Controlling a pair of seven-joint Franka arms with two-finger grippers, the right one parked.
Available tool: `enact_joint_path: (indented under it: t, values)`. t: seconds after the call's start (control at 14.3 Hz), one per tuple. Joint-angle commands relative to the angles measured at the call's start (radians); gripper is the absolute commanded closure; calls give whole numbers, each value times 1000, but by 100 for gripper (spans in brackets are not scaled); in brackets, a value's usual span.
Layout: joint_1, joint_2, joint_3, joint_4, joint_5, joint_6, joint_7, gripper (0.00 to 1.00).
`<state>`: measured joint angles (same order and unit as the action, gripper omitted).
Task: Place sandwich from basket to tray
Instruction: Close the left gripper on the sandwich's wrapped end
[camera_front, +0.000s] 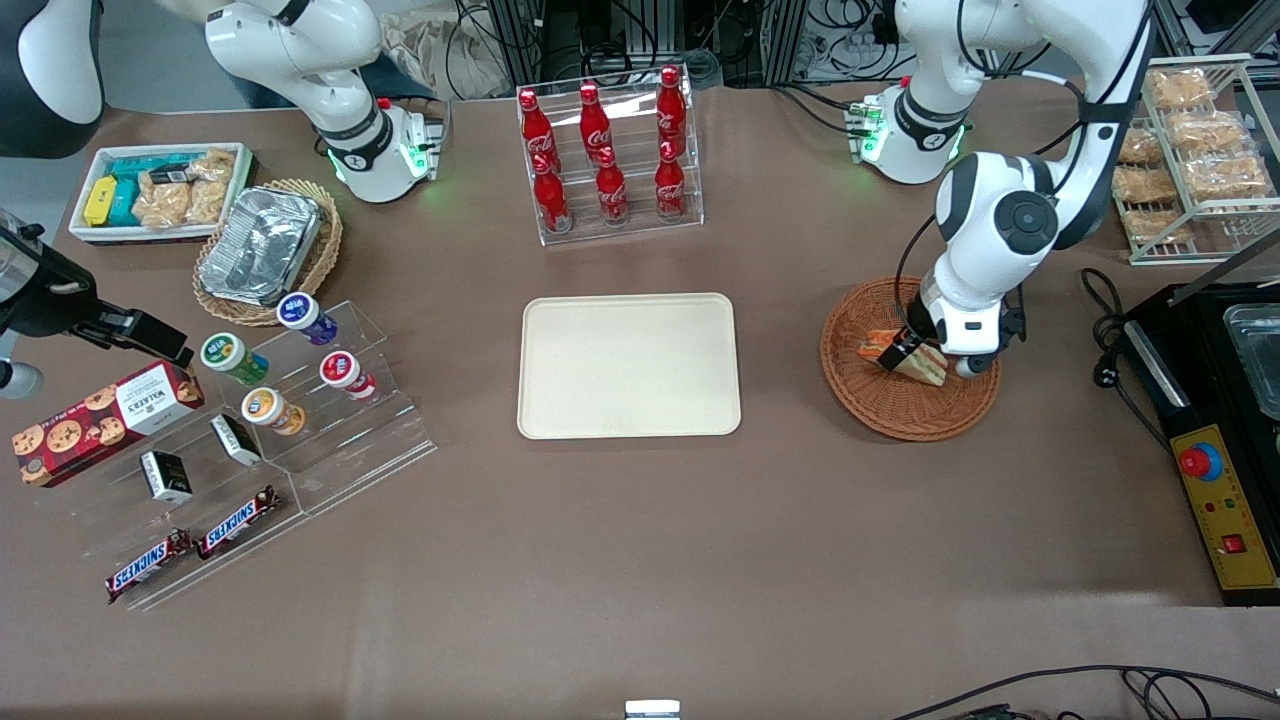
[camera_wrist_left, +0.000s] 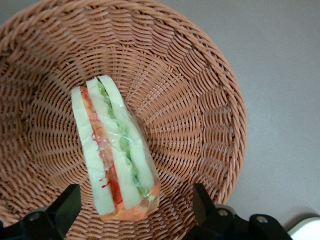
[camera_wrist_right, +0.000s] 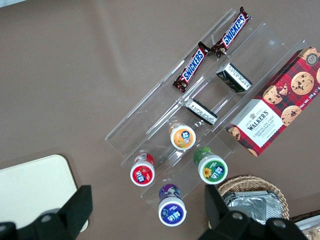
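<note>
Above the basket (camera_front: 905, 410) I have the gripper (camera_wrist_left: 135, 210) hovering over the sandwich (camera_wrist_left: 116, 155), its two dark fingers (camera_wrist_left: 60, 212) spread wide, one on each side of the wedge's broad end with wicker showing between each finger and the bread, so nothing is clamped. The sandwich lies on its side on the woven floor, wrapped in clear film, its orange-red and green layers running away from the gripper toward the narrow tip. From the front I see the wedge (camera_front: 915, 358) partly covered by the wrist. The cream tray (camera_front: 628, 366) sits well apart from the gripper, toward the parked arm's end of the table
</note>
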<state>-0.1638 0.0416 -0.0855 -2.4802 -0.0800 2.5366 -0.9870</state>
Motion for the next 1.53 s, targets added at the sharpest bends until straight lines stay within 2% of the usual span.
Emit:
enact_joint_path:
  t: [0.0,0.14,0.35,0.49,0.63,0.84,0.91,1.05,1.26,1.47]
  values:
    - [-6,15,6,-5,37,25,-47,1]
    - [-6,23,7,-2,45,25,-71,3]
    - [-6,32,7,1,75,36,-106,21]
    - [-6,46,7,6,127,54,-180,35]
    - [-3,44,9,7,184,54,-232,54]
    - [1,26,9,29,189,44,-243,71]
    - [4,3,7,29,189,36,-243,84]
    - [7,-29,9,70,189,-40,-231,85]
    - [7,-28,7,249,190,-301,-202,92]
    - [13,-34,7,410,163,-503,-49,92]
